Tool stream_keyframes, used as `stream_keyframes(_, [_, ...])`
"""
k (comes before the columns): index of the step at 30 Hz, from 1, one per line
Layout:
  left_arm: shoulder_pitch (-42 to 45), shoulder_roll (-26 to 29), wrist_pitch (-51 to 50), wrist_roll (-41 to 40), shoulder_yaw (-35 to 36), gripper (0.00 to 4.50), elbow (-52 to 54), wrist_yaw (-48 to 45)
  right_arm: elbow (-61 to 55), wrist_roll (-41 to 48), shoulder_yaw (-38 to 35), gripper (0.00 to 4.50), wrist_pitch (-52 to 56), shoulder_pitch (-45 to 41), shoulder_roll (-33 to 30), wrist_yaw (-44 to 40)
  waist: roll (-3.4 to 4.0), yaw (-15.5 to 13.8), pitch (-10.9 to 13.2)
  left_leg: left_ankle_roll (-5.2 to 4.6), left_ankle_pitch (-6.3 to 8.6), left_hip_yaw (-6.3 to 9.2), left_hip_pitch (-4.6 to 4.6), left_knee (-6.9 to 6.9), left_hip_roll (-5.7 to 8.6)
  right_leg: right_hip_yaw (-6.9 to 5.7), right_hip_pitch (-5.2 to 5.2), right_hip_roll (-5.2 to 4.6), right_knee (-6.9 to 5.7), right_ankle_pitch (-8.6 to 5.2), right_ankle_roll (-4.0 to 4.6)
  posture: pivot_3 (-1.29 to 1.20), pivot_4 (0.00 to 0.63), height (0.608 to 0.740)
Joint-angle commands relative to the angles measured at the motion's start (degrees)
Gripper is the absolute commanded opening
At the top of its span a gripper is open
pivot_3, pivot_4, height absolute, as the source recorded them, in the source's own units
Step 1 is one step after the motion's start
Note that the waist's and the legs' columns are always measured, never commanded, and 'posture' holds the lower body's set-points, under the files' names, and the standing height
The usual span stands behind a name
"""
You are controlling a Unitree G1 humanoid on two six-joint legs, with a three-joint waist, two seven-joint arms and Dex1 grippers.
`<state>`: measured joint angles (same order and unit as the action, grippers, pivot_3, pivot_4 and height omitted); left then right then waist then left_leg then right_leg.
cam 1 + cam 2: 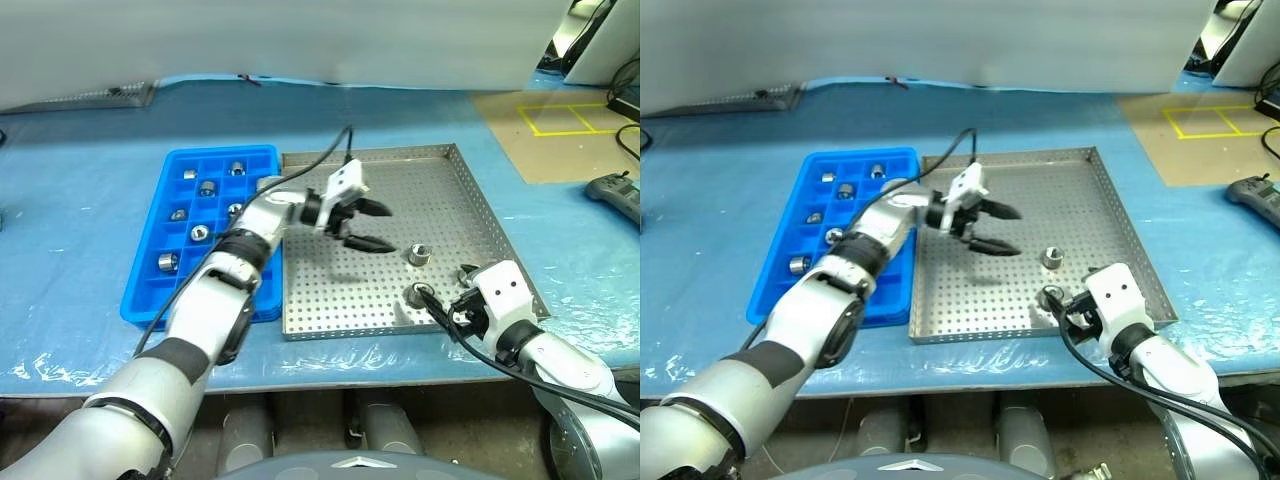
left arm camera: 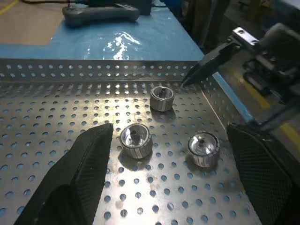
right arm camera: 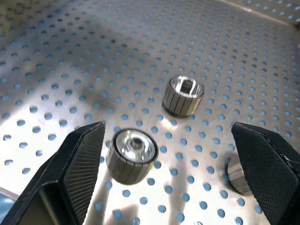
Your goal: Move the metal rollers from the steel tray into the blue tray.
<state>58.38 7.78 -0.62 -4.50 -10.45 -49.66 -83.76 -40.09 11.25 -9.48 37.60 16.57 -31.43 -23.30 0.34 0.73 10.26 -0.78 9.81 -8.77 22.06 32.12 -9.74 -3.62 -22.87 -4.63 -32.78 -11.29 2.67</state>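
The blue tray (image 1: 150, 290) lies just left of the steel tray (image 1: 460, 190), their long sides almost touching. 7 metal rollers (image 1: 168, 262) sit in its compartments, 1 to a cell, spread over the far and middle rows.

The left gripper (image 1: 365, 225) hangs over the middle of the steel tray, pointing toward its right side, fingers spread wide and empty. In the left wrist view 3 rollers stand on the perforated floor ahead of it, 1 (image 2: 136, 139) close to a fingertip.

Those 3 rollers are in the steel tray's near right corner: 1 upright (image 1: 419, 255) further in, 1 (image 1: 416, 293) at the near rim, and 1 (image 1: 467, 271) by the right rim.

The right gripper (image 3: 171, 154) is low over that same corner, jaws wide, holding nothing; a roller (image 3: 132, 154) lies between its fingers without touching either.
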Motion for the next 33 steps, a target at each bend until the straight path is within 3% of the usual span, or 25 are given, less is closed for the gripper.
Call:
stream_keyframes(1, [-4.9,4.5,-3.6,-1.0,-1.8,4.07,9.9,-4.7,4.4,-0.8,0.1,4.5,-5.3,-0.8,-1.2,-2.5,0.0,-0.1,0.0,0.0,0.0,0.0,0.01,0.01,0.0,0.0,-0.01,0.0,-0.01,0.0,0.01,-0.24,0.15,0.74])
stream_keyframes(6, [-10.0,7.1,-7.8,-1.9,-3.6,4.07,19.6,-4.1,11.5,-0.9,2.3,4.5,-8.4,-5.1,-1.4,-5.1,-0.07,-1.6,0.0,0.15,0.09,-0.01,0.06,0.1,0.04,-0.04,0.05,-0.15,-0.03,0.03,0.06,-0.2,0.15,0.74])
stream_keyframes(14, [-11.8,4.8,-14.5,-2.9,-4.9,4.07,27.6,2.0,14.8,-1.8,2.8,4.5,-8.5,-7.3,-4.8,-8.5,-0.03,-2.1,0.0,0.19,0.08,-0.19,-0.04,0.09,0.03,-0.1,0.17,-0.32,-0.06,0.05,0.08,-0.18,0.15,0.74])
stream_keyframes(21, [-11.8,5.1,-17.4,-3.6,-6.2,4.07,30.4,3.6,11.7,5.9,-5.3,4.5,-2.5,-5.4,-12.2,-16.6,-0.01,-2.9,0.0,-0.04,-0.01,-0.21,-0.02,0.05,0.02,-0.13,0.14,-0.31,-0.03,0.02,0.06,-0.19,0.15,0.74])
stream_keyframes(26, [-12.8,4.9,-18.1,-4.6,-6.2,4.07,31.5,5.2,13.1,9.5,-8.0,4.5,1.0,-14.5,-17.4,-19.3,0.0,-2.6,0.0,-0.01,-0.02,-0.28,-0.1,0.11,0.03,-0.09,0.13,-0.32,-0.05,0.04,0.05,-0.17,0.15,0.74])
stream_keyframes(33, [-14.2,6.2,-16.5,-4.9,-5.5,4.07,30.4,6.6,15.7,12.6,-2.7,4.5,4.0,-27.4,-15.1,-18.6,0.07,-3.0,0.0,0.01,-0.06,-0.29,0.0,0.04,-0.03,-0.14,-0.04,-0.3,-0.11,0.04,0.07,-0.14,0.15,0.74])
